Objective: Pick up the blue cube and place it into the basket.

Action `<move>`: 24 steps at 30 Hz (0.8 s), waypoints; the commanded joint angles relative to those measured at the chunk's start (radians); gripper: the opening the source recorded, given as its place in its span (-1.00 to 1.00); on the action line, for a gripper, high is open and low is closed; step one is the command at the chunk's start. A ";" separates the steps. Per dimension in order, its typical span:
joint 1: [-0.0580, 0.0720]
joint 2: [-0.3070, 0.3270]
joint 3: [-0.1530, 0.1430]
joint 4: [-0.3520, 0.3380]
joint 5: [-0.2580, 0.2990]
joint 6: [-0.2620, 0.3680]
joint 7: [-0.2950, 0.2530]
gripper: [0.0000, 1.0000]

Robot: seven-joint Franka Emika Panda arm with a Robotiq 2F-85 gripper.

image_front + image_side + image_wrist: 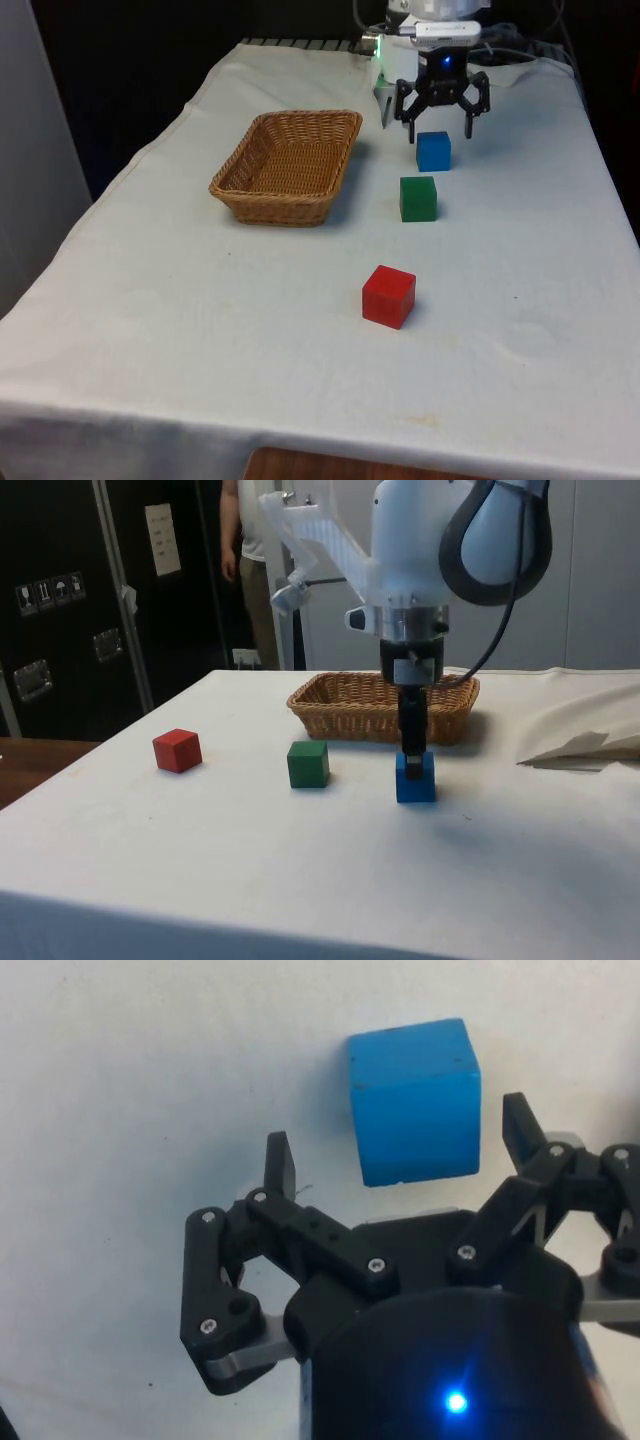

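The blue cube (433, 151) rests on the white cloth, to the front view's right of the wicker basket (288, 165). My gripper (440, 128) hangs open just above and behind the cube, nothing held. In the side view the gripper (411, 748) sits right over the blue cube (415, 778), fingers reaching down to its top edge. The wrist view has the blue cube (414, 1100) lying between and slightly beyond the two spread fingers (281, 1167), untouched by either. The basket (383, 706) stands beyond the cube in the side view.
A green cube (418, 198) sits just nearer the camera than the blue one, and a red cube (389, 296) nearer still. A person (252, 560) stands behind the table in the side view. Crumpled cloth (585, 745) lies at the side view's right.
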 commanded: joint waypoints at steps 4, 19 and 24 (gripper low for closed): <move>-0.002 0.012 -0.017 -0.004 -0.030 0.022 0.004 1.00; 0.005 0.060 -0.047 -0.006 -0.047 0.068 -0.002 1.00; 0.009 0.079 -0.057 -0.005 -0.053 0.091 -0.003 1.00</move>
